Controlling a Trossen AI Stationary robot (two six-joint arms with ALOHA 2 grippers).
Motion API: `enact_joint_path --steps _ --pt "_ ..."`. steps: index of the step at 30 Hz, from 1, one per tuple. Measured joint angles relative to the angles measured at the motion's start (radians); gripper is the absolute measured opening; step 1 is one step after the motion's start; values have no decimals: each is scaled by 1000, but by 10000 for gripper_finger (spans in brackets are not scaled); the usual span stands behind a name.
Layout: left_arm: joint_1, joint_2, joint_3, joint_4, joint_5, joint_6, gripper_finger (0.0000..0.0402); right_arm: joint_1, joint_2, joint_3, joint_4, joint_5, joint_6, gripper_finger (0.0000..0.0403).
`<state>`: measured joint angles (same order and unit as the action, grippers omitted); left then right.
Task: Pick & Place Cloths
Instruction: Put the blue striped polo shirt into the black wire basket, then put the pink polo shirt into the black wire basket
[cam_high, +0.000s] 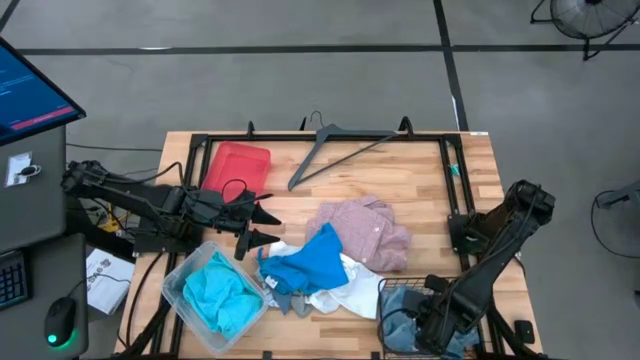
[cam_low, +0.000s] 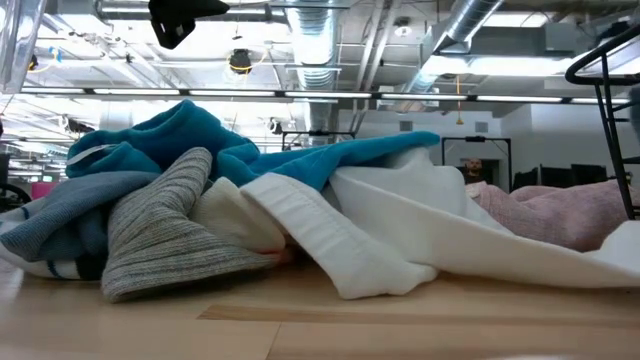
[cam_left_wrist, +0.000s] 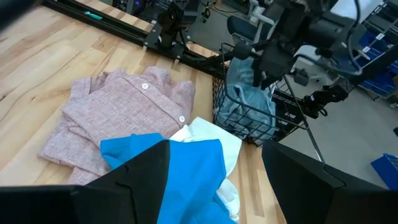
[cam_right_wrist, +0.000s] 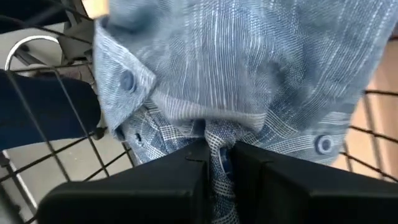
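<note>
While my right gripper (cam_right_wrist: 221, 163) sits inside the wire basket (cam_high: 400, 295), fingers pinched on the blue-striped shirt (cam_right_wrist: 249, 81) with its buttons and woven fabric, my left gripper (cam_high: 262, 226) hovers spread wide, the crumpled deeper blue cloth (cam_high: 310, 262) just ahead of its fingertips.

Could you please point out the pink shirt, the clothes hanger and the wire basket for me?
Pink shirt (cam_high: 365, 232): high view, middle of the folded fabric.
Clothes hanger (cam_high: 338, 152): high view, on its long arm.
Wire basket (cam_left_wrist: 249, 118): left wrist view, its near mesh wall.
</note>
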<state>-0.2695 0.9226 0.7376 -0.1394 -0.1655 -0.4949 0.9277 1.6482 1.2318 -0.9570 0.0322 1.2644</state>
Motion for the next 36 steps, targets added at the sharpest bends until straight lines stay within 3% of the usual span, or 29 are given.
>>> enact_joint_path --steps 8,15,19,28,32,36 --pt "0 0 0 1 0 0 241 -22 0 -102 71 -18 53 37" --pt "0 0 0 3 1 0 241 -26 0 -109 72 -11 73 55" --pt "0 0 0 3 1 0 241 -34 0 -109 75 -29 82 106" --pt "0 0 0 6 2 0 241 -101 -55 -51 71 -141 -12 287" --pt "0 0 0 6 2 0 241 -156 -130 -9 47 -141 -63 322" --pt "0 0 0 6 2 0 241 -219 -215 31 -6 -139 -102 330"
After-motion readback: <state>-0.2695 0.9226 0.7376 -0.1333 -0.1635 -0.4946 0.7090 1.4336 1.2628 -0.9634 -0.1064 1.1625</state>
